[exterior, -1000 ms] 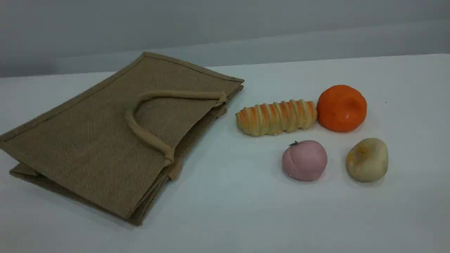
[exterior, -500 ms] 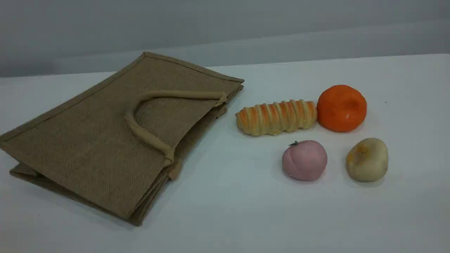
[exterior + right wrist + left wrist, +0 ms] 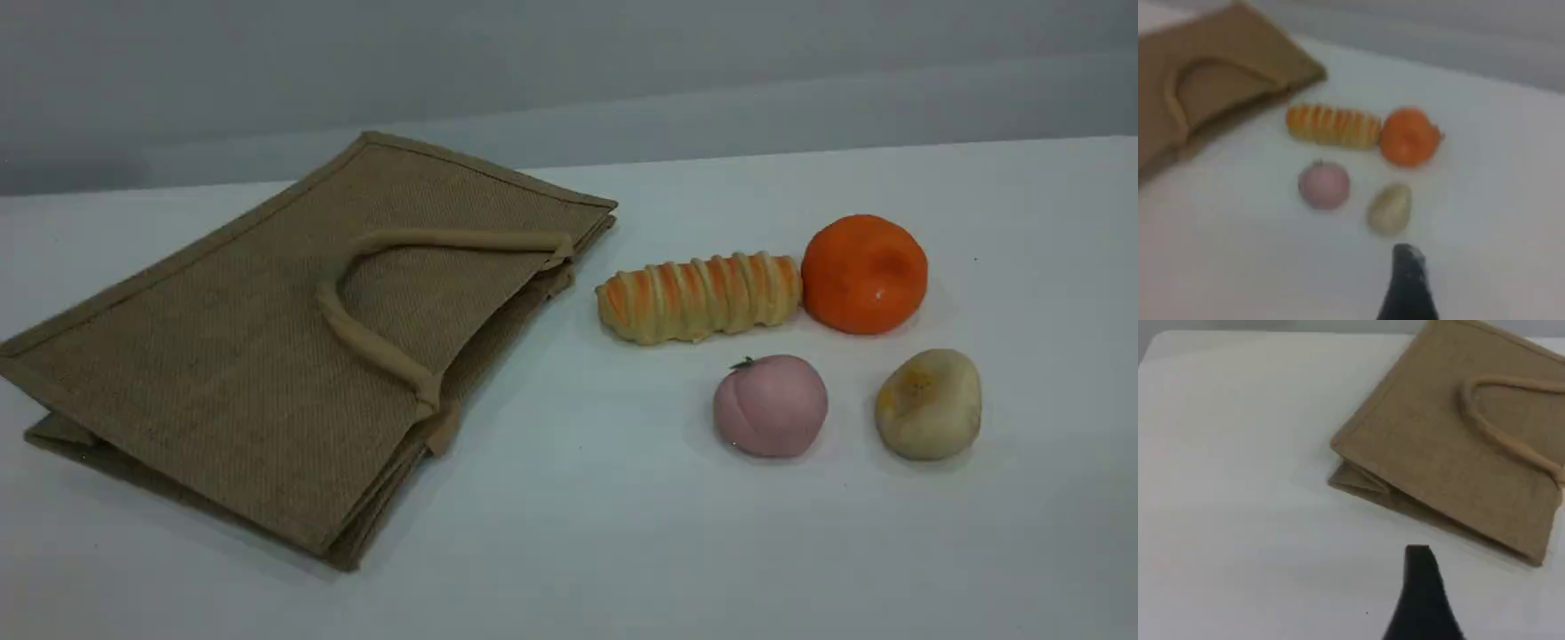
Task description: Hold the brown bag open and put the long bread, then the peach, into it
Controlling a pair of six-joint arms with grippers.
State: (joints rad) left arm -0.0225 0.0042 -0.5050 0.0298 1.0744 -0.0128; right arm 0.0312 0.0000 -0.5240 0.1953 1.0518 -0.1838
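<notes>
The brown bag lies flat and folded on the left of the white table, its mouth edge toward the foods and one beige handle resting on top. The long bread lies crosswise just right of the bag's mouth. In front of it sits the pink peach. Neither arm shows in the scene view. In the left wrist view one dark fingertip hovers above bare table near the bag. The right wrist view shows one fingertip hanging above the table just in front of the foods, bread and peach beyond it. Nothing is held.
A bright orange round fruit touches the bread's right end. A lumpy yellowish-beige round item sits right of the peach. The table's far edge meets a grey wall.
</notes>
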